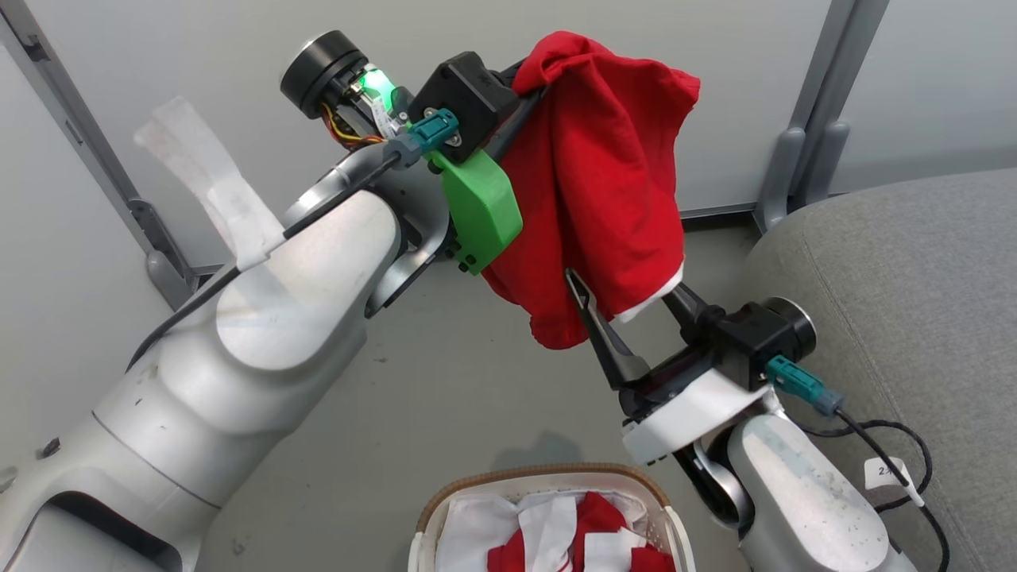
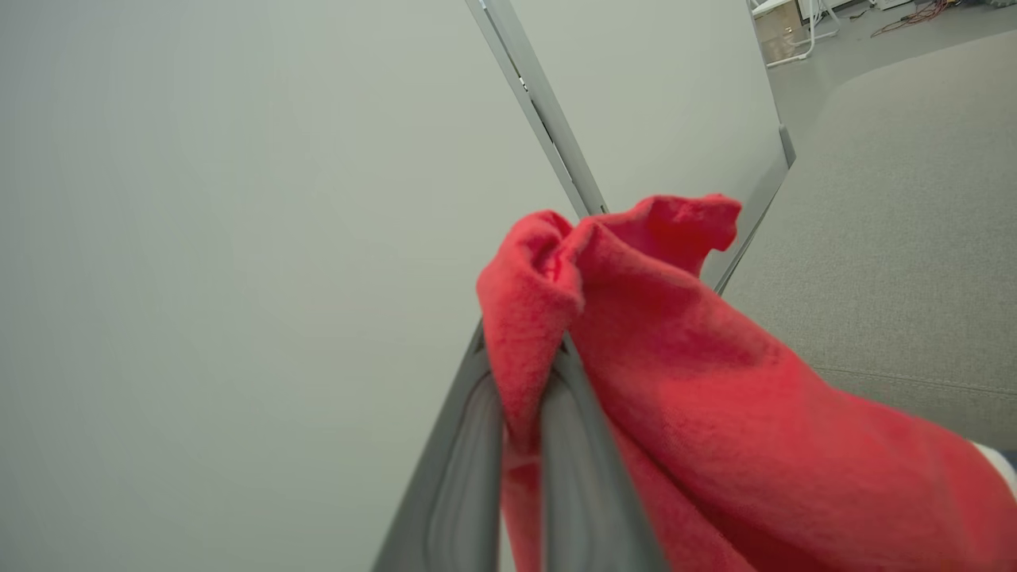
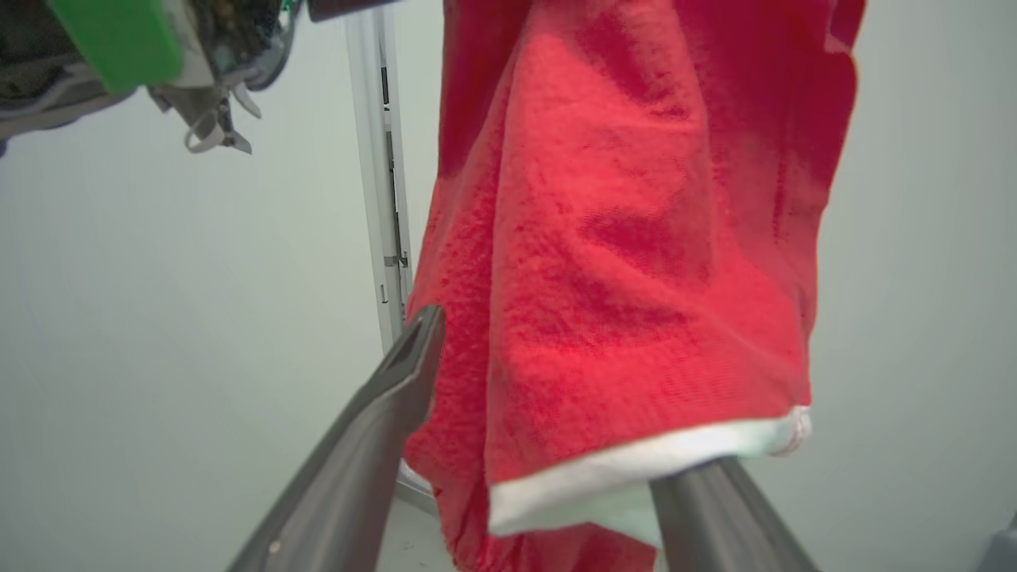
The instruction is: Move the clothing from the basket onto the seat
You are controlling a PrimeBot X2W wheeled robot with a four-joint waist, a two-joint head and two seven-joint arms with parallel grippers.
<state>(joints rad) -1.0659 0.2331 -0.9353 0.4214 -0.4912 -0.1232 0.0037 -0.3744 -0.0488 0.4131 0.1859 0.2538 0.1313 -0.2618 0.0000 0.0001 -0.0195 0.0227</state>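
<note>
Up high, near the top middle of the head view, a red garment (image 1: 604,175) is held in the air by the left tool (image 2: 520,357). The two dark fingers (image 2: 469,445) of that tool are pressed together, and a fold of the red cloth is pinched between them. The garment is hung down from there, and a white edge is seen at its bottom. The right tool (image 1: 624,294) is found just under it, a little right of the middle. Its fingers are spread wide, one on each side of the hanging bottom end. One finger is touched by the white edge, but nothing is squeezed. At the bottom middle, the basket (image 1: 477,485) is seen on the grey floor (image 1: 445,397), and more red and white clothing (image 1: 592,516) is piled inside it. The seat (image 1: 898,270) is seen at the right side of the frame, apart from the held garment.
</note>
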